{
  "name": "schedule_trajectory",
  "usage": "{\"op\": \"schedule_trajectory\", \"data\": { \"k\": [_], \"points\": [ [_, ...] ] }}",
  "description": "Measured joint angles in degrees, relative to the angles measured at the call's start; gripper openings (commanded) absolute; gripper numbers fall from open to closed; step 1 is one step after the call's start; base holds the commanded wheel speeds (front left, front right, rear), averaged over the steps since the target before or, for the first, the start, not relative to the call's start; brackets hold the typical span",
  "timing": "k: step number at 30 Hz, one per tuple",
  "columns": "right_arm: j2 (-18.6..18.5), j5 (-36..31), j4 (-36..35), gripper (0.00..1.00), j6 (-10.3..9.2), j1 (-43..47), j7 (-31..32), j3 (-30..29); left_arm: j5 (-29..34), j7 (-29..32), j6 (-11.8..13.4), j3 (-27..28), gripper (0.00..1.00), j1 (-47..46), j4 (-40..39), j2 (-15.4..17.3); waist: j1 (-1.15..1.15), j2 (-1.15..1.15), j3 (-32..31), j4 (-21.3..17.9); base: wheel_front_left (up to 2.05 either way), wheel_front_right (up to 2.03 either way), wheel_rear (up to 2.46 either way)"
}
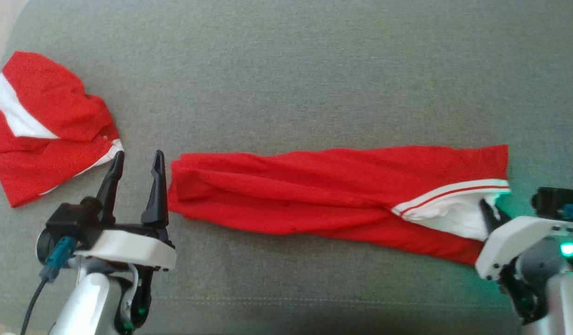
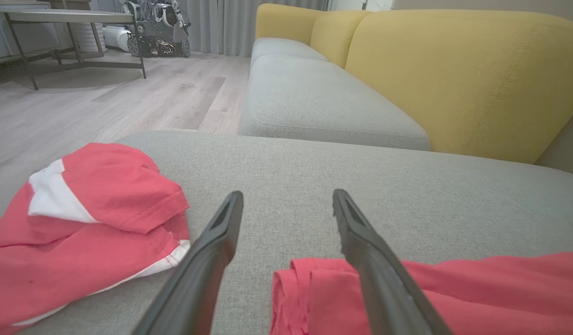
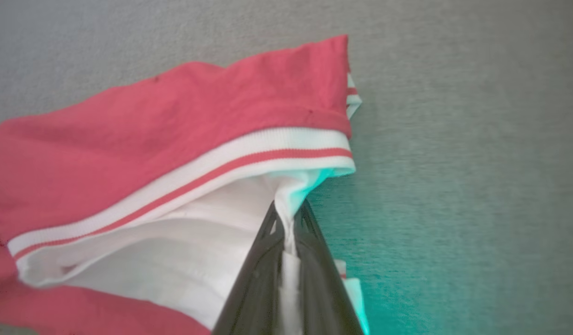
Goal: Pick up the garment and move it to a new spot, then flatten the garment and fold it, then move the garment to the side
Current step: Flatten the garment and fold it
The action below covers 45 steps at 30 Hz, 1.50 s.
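The garment is a red one with a white striped band, lying as a long strip across the grey cushion. My right gripper is at its right end, shut on a pinch of the white fabric. The red part and striped band spread to the left in the right wrist view. My left gripper hovers open just left of the garment's left end, with nothing between its fingers.
A second red and white garment lies crumpled at the cushion's left edge. Beyond are a yellow-backed sofa, wooden floor and a metal-framed table.
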Motion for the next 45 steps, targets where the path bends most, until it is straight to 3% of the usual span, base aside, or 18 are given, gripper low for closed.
{"op": "schedule_trajectory", "data": {
  "k": [11, 16, 25, 30, 39, 45],
  "points": [
    [-0.6, -1.1, -4.1, 0.00, 0.00, -0.1, 0.1, -10.0, 1.0, 0.0, -0.6, 1.3, 1.00, 0.1, -0.6, -0.5, 0.00, 0.00, -0.4, -1.7, 0.00, 0.00, 0.00],
    [-1.4, -1.0, -6.0, 0.00, 0.00, -0.1, 0.5, -9.9, 1.3, 0.0, -0.7, 1.8, 1.00, 0.2, -0.6, -0.7, 0.00, 0.00, -0.5, -2.0, 0.00, 0.00, 0.00],
    [-1.2, 3.9, -20.4, 0.00, 0.00, -2.0, 3.9, 6.3, 1.3, 0.0, -0.9, 2.6, 1.00, 1.6, -0.4, -0.9, 0.00, 0.00, -2.7, -3.5, 0.00, 0.00, 0.00],
    [-1.0, 9.7, -22.0, 0.00, 0.00, -2.6, 5.6, 16.8, 1.7, 0.0, -1.2, 2.1, 1.00, 1.5, -0.2, -1.2, 0.00, 0.00, -3.6, -2.9, 0.00, 0.00, 0.00],
    [-0.9, 22.3, -6.4, 0.00, 0.00, -6.0, -5.0, 34.3, 1.7, 0.0, -1.7, 0.7, 1.00, 1.3, 0.8, -1.6, 0.00, 0.00, -3.1, 0.5, 0.00, 0.00, 0.00],
    [-1.1, 27.8, 5.2, 0.00, 0.00, -11.0, -15.4, 41.1, 1.7, 0.0, -2.6, 0.2, 1.00, 0.5, 1.9, -2.4, 0.00, 0.00, -1.9, 3.3, 0.00, 0.00, 0.00]
  ]
}}
